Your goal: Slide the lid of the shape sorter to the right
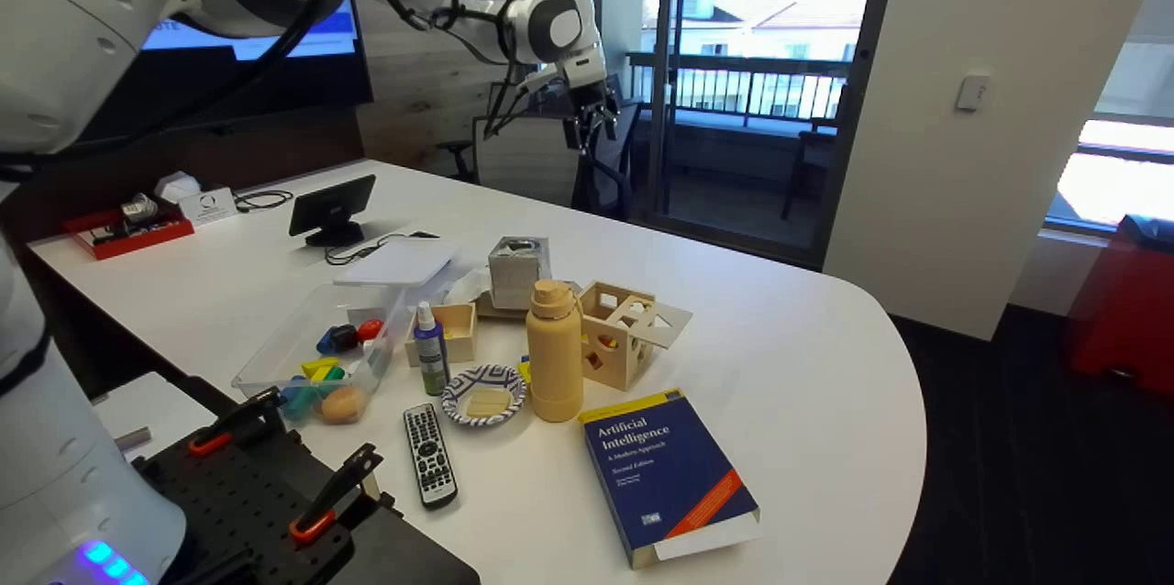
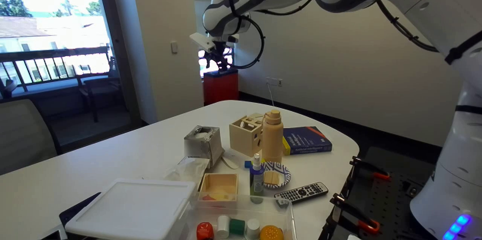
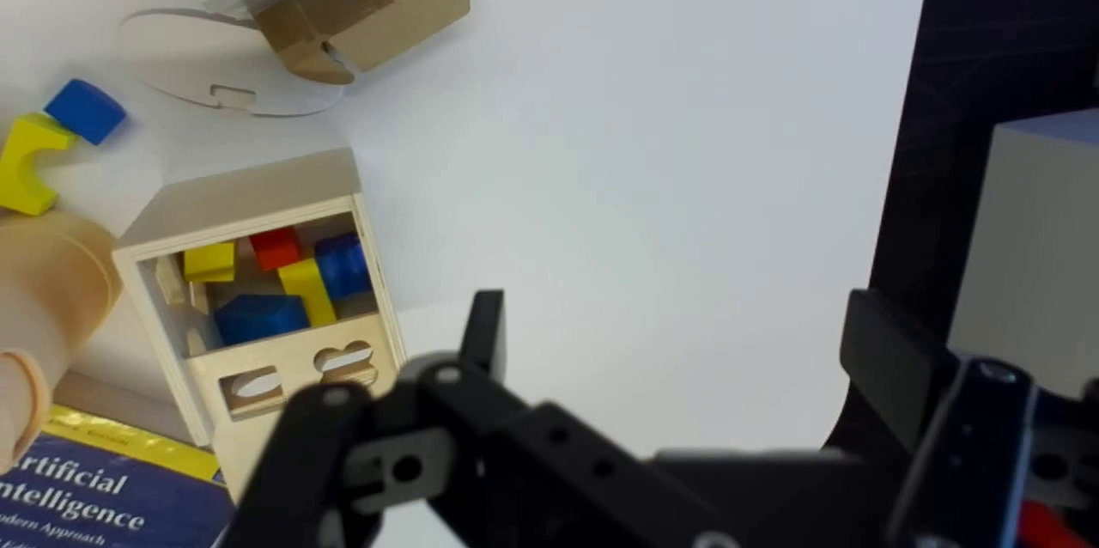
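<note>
Gripper (image 3: 674, 316) spread wide — well apart from shape sorter (image 2: 244, 138), lid (image 1: 671, 326) jutting past its edge, blocks (image 3: 307, 289) inside.

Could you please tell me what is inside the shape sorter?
Yellow blocks, a red block and blue blocks are visible from above; whatever the lid covers cannot be seen.

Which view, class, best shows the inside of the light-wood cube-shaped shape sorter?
The wrist view: it looks down into the shape sorter, showing yellow, red and blue blocks. Both exterior views show mainly its outer faces, partly behind a tall mustard-yellow bottle.
</note>
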You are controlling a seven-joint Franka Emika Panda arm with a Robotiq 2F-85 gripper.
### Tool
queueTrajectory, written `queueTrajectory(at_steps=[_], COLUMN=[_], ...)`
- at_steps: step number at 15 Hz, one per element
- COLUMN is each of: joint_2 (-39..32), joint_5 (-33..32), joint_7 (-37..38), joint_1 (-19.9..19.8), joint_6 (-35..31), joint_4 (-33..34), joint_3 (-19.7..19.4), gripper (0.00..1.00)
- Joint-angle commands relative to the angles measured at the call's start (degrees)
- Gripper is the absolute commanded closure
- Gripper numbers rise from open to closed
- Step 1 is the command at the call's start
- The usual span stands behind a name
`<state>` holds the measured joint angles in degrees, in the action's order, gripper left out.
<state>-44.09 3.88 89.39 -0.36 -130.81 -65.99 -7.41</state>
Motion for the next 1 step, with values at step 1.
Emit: queueTrajectory(at_steps=[1], joint_2=[4.9], joint_5=[1.0], joint_7=[1.2], joint_1=[1.0], joint_6=[0.7], joint_4=[-4.3], joint_3=[0.5], gripper=[0.0])
